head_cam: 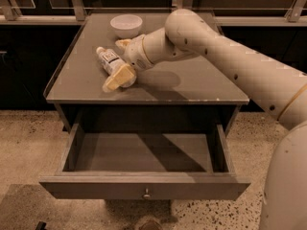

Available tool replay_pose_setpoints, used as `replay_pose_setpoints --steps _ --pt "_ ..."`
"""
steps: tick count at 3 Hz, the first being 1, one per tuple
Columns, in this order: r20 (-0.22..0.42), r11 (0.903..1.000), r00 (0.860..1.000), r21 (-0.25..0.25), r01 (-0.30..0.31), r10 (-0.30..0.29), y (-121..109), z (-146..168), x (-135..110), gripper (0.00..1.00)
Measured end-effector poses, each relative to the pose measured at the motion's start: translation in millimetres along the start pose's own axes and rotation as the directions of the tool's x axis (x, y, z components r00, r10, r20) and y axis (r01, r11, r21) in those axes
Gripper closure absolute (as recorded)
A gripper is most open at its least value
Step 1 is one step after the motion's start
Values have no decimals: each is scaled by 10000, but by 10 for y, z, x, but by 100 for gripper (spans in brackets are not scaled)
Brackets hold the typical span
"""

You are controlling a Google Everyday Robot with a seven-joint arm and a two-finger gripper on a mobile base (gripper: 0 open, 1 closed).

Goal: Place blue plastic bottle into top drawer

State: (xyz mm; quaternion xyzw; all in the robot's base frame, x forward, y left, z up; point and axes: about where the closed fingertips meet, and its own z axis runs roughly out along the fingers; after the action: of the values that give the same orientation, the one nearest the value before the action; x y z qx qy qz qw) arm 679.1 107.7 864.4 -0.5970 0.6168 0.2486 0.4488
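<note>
On the bench (192,85), the blue plastic bottle (108,60) is seen lying on its side, cap pointed toward the back left, near a white bowl (126,25). Its lower end is met by the gripper (120,74), which is fully open. Below, the top drawer (144,188) is seen pulled out.
</note>
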Motion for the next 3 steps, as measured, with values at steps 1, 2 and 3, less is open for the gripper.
replay_pose_setpoints --steps 1,2,3 --pt "-4 10000 10000 0 2 -2 0 1 0 0" --pt "-143 10000 9999 4 81 -81 2 21 -8 0" --pt "-466 9996 9987 192 201 -192 -64 -9 -43 0"
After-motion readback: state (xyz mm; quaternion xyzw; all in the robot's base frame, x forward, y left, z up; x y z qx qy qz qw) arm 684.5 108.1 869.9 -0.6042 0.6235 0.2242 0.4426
